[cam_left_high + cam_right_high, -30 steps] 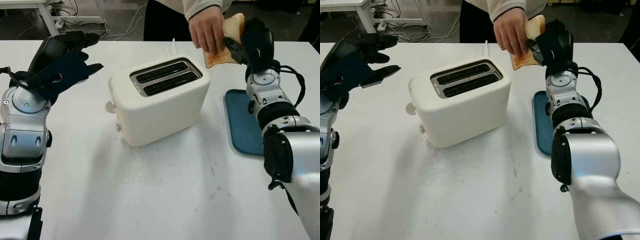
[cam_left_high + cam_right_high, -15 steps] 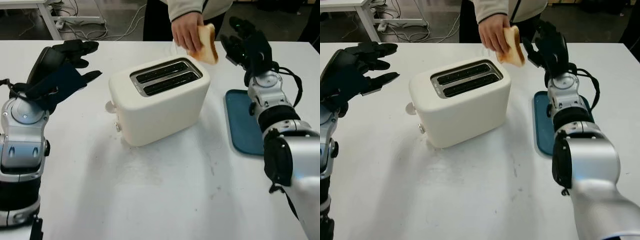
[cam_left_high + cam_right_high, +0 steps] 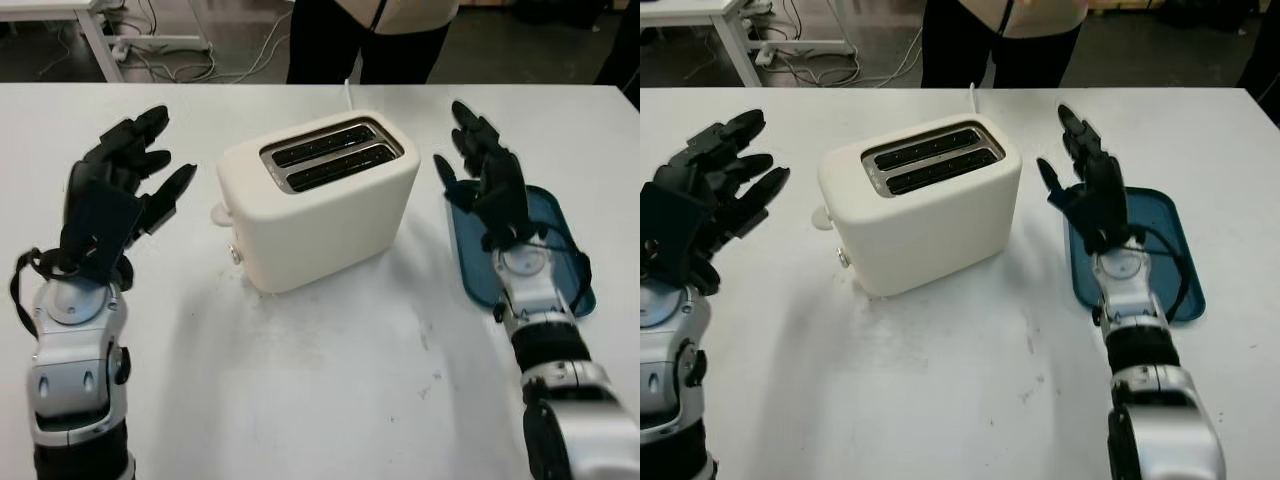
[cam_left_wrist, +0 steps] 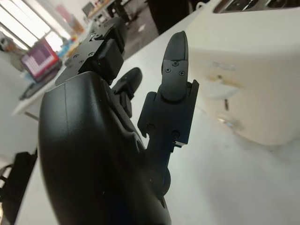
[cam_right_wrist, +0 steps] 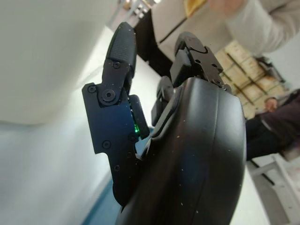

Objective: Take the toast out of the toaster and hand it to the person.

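The white two-slot toaster (image 3: 320, 205) stands mid-table with both slots (image 3: 332, 156) empty. My left hand (image 3: 140, 165) is open in the air to the left of it, holding nothing. My right hand (image 3: 465, 150) is open to the toaster's right, above the left side of the blue tray (image 3: 565, 260). A person (image 3: 370, 40) stands at the table's far side. In the right wrist view the person's hand (image 5: 227, 4) holds a piece of toast (image 5: 194, 5) above and beyond my right hand (image 5: 140, 93).
The toaster's white cord (image 3: 348, 90) runs off the far edge. White table surface (image 3: 330, 380) lies bare in front of the toaster. Another table and cables (image 3: 150, 30) stand on the floor at the back left.
The person drew the toast away from my right hand and out of the head views. My right hand opened and came down toward me above the tray. My left hand dropped lower.
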{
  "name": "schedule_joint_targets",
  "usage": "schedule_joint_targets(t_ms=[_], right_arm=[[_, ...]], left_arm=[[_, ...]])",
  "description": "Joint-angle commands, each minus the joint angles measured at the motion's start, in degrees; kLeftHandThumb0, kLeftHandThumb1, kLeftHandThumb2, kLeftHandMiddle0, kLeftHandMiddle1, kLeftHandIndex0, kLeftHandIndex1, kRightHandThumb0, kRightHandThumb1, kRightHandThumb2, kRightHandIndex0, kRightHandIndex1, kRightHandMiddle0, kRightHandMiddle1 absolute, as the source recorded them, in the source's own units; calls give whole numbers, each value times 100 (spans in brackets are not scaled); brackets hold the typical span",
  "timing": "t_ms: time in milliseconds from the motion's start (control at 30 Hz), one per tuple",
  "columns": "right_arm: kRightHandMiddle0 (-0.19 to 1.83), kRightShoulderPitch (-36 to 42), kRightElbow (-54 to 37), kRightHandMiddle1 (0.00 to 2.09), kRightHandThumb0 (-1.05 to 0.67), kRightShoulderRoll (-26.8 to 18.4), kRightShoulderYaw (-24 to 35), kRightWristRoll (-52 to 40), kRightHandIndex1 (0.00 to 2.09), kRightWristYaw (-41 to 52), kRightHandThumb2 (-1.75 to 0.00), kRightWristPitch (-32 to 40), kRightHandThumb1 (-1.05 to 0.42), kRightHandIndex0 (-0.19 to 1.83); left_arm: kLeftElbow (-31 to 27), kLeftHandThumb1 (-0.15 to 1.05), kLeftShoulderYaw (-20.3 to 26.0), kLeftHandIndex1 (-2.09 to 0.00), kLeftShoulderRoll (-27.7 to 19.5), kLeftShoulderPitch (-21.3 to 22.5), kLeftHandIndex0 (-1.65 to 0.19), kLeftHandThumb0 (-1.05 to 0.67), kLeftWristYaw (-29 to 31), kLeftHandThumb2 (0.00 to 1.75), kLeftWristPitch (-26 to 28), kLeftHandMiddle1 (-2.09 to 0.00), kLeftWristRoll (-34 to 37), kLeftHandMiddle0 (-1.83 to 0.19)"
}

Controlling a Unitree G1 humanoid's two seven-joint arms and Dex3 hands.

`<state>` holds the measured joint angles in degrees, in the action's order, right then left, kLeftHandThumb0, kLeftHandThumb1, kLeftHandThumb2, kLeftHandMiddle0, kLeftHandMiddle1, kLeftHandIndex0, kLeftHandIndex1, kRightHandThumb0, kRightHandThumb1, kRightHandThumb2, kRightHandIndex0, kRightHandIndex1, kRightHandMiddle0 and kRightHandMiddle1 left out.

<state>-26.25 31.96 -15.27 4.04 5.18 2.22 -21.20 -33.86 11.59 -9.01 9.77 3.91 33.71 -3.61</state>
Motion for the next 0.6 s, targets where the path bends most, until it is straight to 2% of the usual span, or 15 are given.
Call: schedule_joint_targets(t_ms=[0,200,233,267,300,333,367,433,500,567], right_arm=[[18,372,-603,0,-53,96,-43,-66,0,33,-64,310,-92,16],[14,1237,-1907,0,-54,492,-105,-393,1,180,-69,794,-92,11],[32,1392,-2113,9,-60,601,-142,-430,1,161,-68,778,-92,12],[52,1511,-2281,41,-63,682,-175,-446,1,145,-69,786,-92,12],[46,1644,-2456,84,-66,772,-210,-476,1,129,-69,835,-92,12],[20,1765,-2604,85,-71,855,-244,-502,1,116,-68,898,-92,13],[11,1864,-2635,62,-73,932,-277,-493,1,86,-68,854,-92,14],[7,1973,-2455,28,-67,945,-330,-417,2,120,-73,606,-92,16],[8,2083,-2367,16,-66,933,-369,-476,1,263,-76,563,-92,15],[11,2253,-2356,11,-72,1022,-452,-489,1,300,-73,517,-92,15]], left_arm=[[-59,92,-47,-1,87,-224,-37,-37,-51,37,-112,-72,64,-6],[-207,92,-205,0,417,-544,-33,-39,-201,37,72,-69,205,-3],[-204,92,-251,0,458,-606,-32,-39,-234,38,23,-69,193,-4],[-193,92,-282,0,477,-653,-32,-39,-251,39,-26,-69,180,-4],[-155,92,-309,0,488,-708,-32,-40,-263,40,-106,-68,162,-4],[-121,92,-348,-1,504,-766,-33,-43,-286,40,-193,-68,133,-5],[-59,92,-393,-1,520,-842,-33,-45,-307,40,-331,-69,104,-6],[68,92,-499,-1,553,-982,-34,-48,-348,42,-614,-69,57,-7],[190,92,-636,-2,606,-1093,-35,-49,-440,44,-802,-70,-29,-7],[500,92,-842,-2,605,-1219,-35,-50,-620,44,-1184,-71,-291,-8]])
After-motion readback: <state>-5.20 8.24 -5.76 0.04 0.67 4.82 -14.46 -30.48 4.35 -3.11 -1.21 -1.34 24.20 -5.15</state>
